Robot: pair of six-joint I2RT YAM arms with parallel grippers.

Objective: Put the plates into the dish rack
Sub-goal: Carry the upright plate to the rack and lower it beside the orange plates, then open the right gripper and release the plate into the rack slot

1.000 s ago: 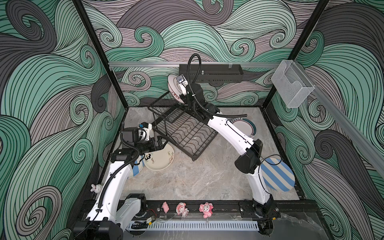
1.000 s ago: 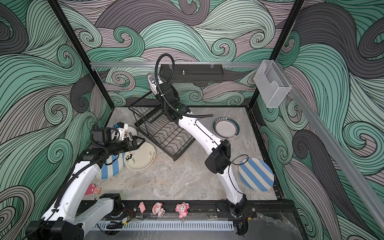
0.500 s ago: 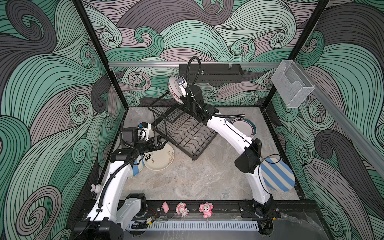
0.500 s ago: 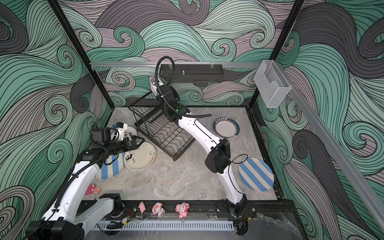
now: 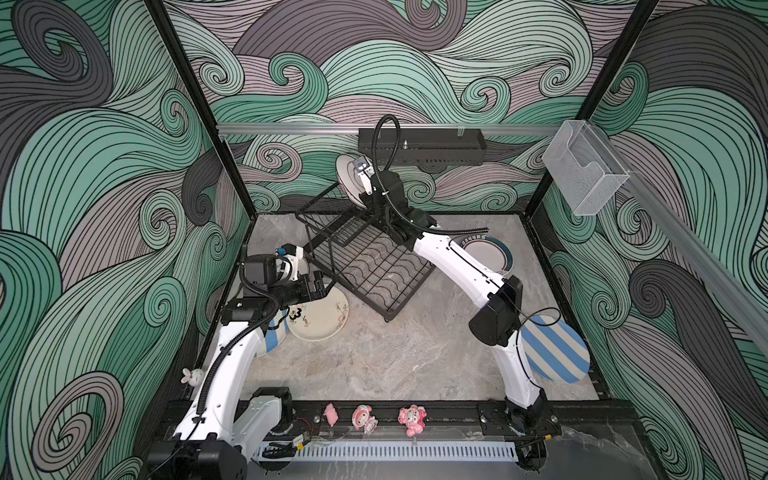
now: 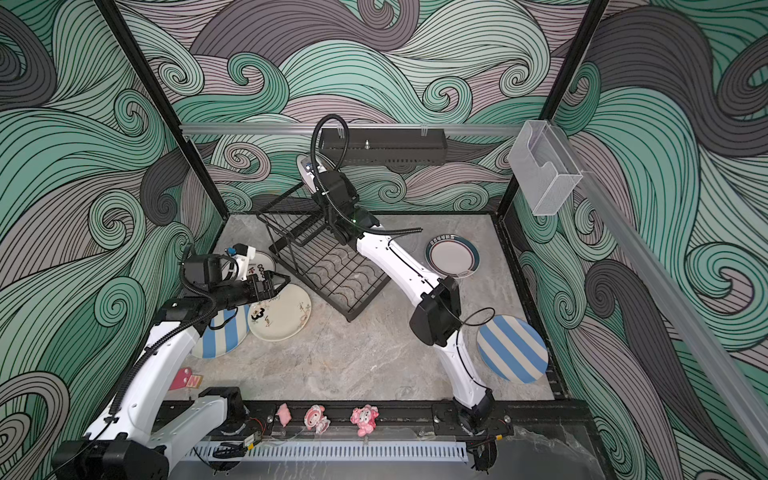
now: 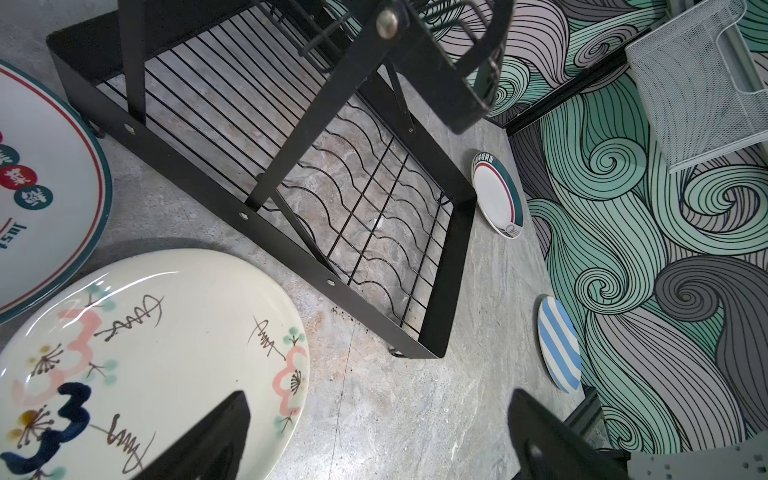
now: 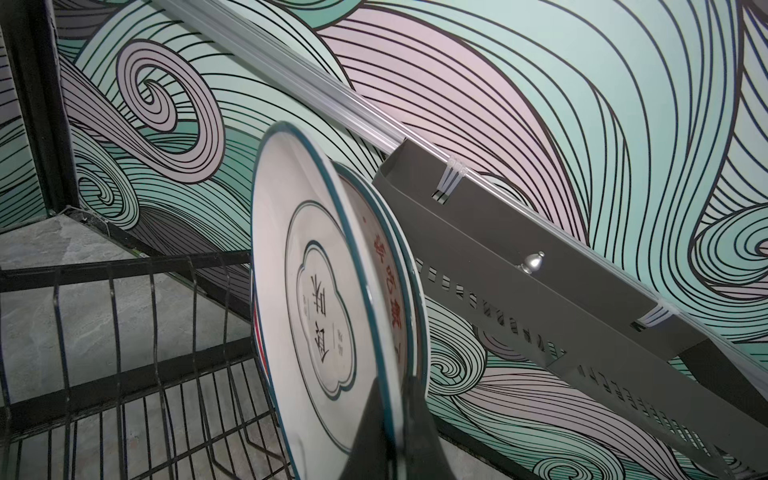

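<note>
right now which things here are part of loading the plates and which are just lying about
Job: rack, held plate, cream plate, teal-rimmed plate, lettered plate, left striped plate, right striped plate.

Lying about: figurines, bunny, clear box, trough shelf.

A grey marbled tabletop (image 5: 374,365) carries the black wire rack (image 5: 349,291), which stands askew toward the back, left of the middle. Left of the rack, three plates lie flat and close together: a cream plate (image 5: 320,318) just beside the rack's front edge, a lettered plate (image 6: 262,266) behind it, and a left striped plate (image 6: 218,338) nearer the front. A teal-rimmed plate (image 6: 452,258) lies flat right of the rack, and a right striped plate (image 5: 555,353) lies by the right edge, well apart from the others.
</note>
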